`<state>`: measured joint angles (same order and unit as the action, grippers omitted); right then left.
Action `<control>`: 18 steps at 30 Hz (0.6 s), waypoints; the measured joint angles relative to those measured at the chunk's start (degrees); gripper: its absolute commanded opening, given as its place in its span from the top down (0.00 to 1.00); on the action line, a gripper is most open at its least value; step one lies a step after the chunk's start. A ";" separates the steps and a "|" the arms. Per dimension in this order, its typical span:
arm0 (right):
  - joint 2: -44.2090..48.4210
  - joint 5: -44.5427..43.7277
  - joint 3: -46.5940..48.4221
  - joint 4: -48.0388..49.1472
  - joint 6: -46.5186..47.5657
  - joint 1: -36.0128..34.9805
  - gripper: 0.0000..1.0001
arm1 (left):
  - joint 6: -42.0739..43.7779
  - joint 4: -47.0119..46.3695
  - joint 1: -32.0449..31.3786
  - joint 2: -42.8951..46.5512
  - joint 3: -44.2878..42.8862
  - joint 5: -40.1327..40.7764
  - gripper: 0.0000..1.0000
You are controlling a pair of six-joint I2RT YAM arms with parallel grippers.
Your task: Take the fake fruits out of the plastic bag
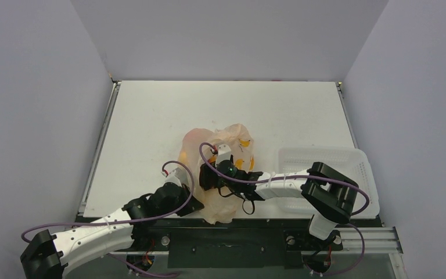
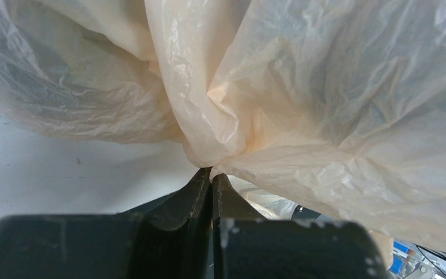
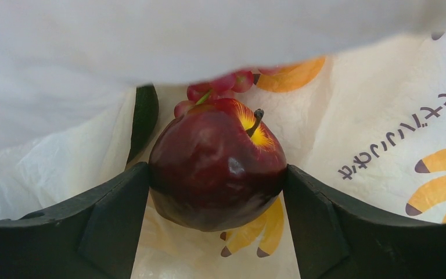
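One dark maroon apple (image 3: 215,165), glossy with a yellow flare at its stem, fills mid-frame in the right wrist view, clamped by the right gripper (image 3: 216,174) inside the banana-printed plastic bag (image 3: 371,116). Red berries (image 3: 232,84) and a dark green fruit (image 3: 145,116) lie just behind it, upper centre. The left gripper (image 2: 212,177) pinches a bag fold.

Both my arms reach inward, wrists close.
Left gripper (image 2: 212,175) pinches plastic bag (image 2: 302,87) between closed fingertips (image 2: 200,186); right gripper's (image 3: 216,180) fingers (image 3: 119,203) clamp the maroon fruit (image 3: 209,154) from either side.
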<state>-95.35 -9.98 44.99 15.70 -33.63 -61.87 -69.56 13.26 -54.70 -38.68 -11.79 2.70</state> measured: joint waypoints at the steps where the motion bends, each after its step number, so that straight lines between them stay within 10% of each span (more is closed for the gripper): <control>1: 0.02 0.00 0.00 -0.02 0.00 0.00 0.69 | -0.28 -0.17 -0.09 0.00 0.11 0.15 1.00; 12: 10.40 -0.81 -0.02 -6.03 0.35 0.00 1.00 | -2.67 -1.33 -0.39 3.78 3.13 2.16 1.00; 18: 20.52 -2.84 -1.05 -7.93 0.57 0.00 1.00 | -3.45 -0.61 -0.39 8.41 3.39 4.70 1.00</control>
<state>-74.83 -12.82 43.94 7.77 -33.06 -61.87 -73.01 12.64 -55.09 -30.26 -8.40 7.40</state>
